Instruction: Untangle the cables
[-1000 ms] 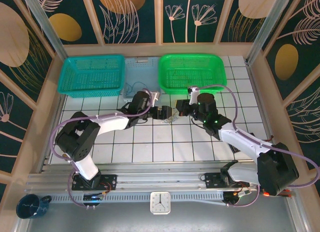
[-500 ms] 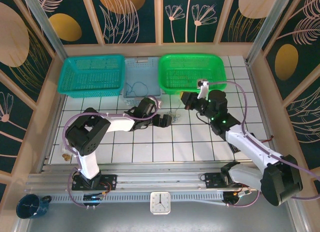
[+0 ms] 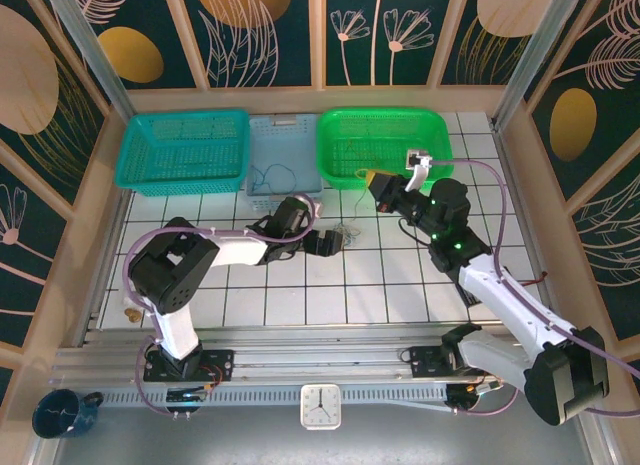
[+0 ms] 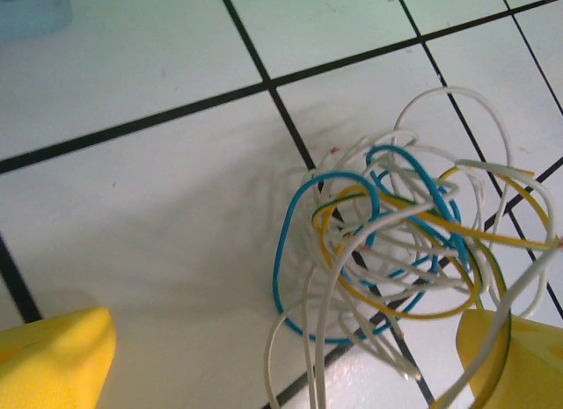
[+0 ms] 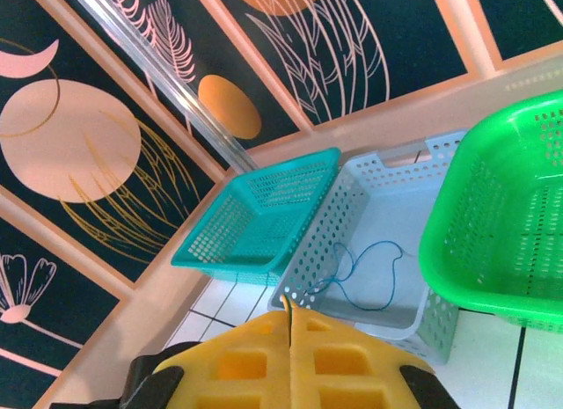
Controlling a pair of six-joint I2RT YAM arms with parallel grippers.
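Note:
The cables (image 4: 396, 242) lie as a small tangle of blue, yellow and whitish wires on the white tiles, also seen from above (image 3: 348, 228). My left gripper (image 4: 281, 374) stands open around the tangle's near side, one yellow finger (image 4: 53, 356) to its left and the other (image 4: 515, 365) under a few strands; from above this gripper (image 3: 328, 242) sits just left of the tangle. My right gripper (image 3: 375, 182) is raised near the green basket, shut, with the tip of a thin yellow-green cable (image 5: 288, 305) pinched between its pads (image 5: 343, 356).
Three baskets line the back: teal (image 3: 185, 150), pale grey (image 3: 283, 155) and green (image 3: 385, 145). A loose blue wire (image 5: 369, 268) lies inside the grey one. A clock (image 3: 320, 405) and a dark mug (image 3: 60, 413) sit at the near edge.
My right gripper has lifted away from the tangle and swung back and right toward the green basket, staying shut. The left gripper came down toward the tiles, and is still moving.

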